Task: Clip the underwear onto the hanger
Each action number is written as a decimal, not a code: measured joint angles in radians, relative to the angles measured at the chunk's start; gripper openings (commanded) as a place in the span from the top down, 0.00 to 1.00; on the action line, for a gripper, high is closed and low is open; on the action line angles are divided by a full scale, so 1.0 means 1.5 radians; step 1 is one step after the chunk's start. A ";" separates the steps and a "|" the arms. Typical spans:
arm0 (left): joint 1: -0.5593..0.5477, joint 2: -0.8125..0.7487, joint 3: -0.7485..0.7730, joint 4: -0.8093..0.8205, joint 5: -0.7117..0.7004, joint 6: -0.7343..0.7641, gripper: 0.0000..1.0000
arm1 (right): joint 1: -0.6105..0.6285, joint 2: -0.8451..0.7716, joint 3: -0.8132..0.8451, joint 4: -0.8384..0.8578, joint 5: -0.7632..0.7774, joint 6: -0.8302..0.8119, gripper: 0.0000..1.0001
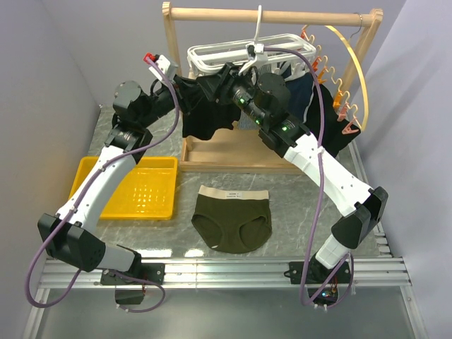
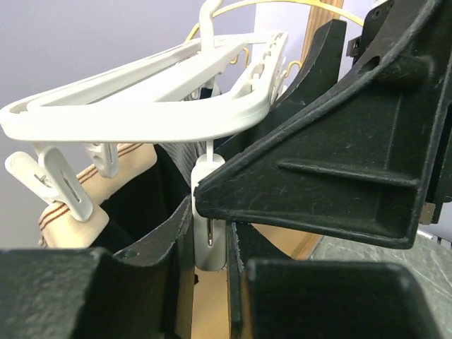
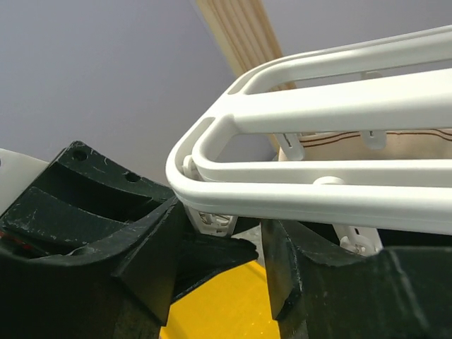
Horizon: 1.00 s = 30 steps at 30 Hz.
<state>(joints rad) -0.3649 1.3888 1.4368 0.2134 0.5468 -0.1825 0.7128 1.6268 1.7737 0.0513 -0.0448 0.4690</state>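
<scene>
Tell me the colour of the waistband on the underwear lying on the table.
Beige waistband on olive-green underwear; top external view shows it best.

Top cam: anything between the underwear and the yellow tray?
Nothing. In the top view only bare grey table separates the underwear from the yellow tray.

Glossy white plastic hanger (image 3: 318, 113); matt cloth underwear (image 1: 233, 224); wooden rack (image 1: 212, 13).

Plain pale lilac walls (image 1: 49, 63) close in on the left, top and right of the frame, softly and evenly lit. A grey marbled table (image 1: 296, 205) fills the middle, a wooden rack (image 1: 212, 14) stands at upper centre, and metal rails (image 1: 233, 272) run along the bottom edge.
</scene>
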 measured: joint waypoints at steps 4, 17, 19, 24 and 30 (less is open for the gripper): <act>0.000 0.000 0.000 0.004 -0.001 0.000 0.99 | 0.000 0.000 0.000 0.001 -0.001 0.014 0.57; -0.003 0.000 0.000 -0.008 -0.002 0.005 0.49 | 0.001 0.000 0.000 -0.003 0.001 0.025 1.00; 0.002 -0.003 0.000 -0.024 0.011 0.001 0.39 | 0.001 0.000 0.000 -0.010 0.002 0.024 1.00; 0.039 -0.050 -0.026 -0.066 0.040 -0.004 0.30 | 0.001 0.000 0.000 -0.016 0.003 0.019 1.00; 0.069 -0.132 -0.068 -0.081 0.054 -0.009 0.30 | 0.001 0.000 0.000 -0.016 0.003 0.019 1.00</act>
<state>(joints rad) -0.2615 1.1908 1.3346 0.0914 0.6277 -0.1959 0.7139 1.6268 1.7737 0.0277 -0.0406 0.4969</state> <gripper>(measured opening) 0.701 0.317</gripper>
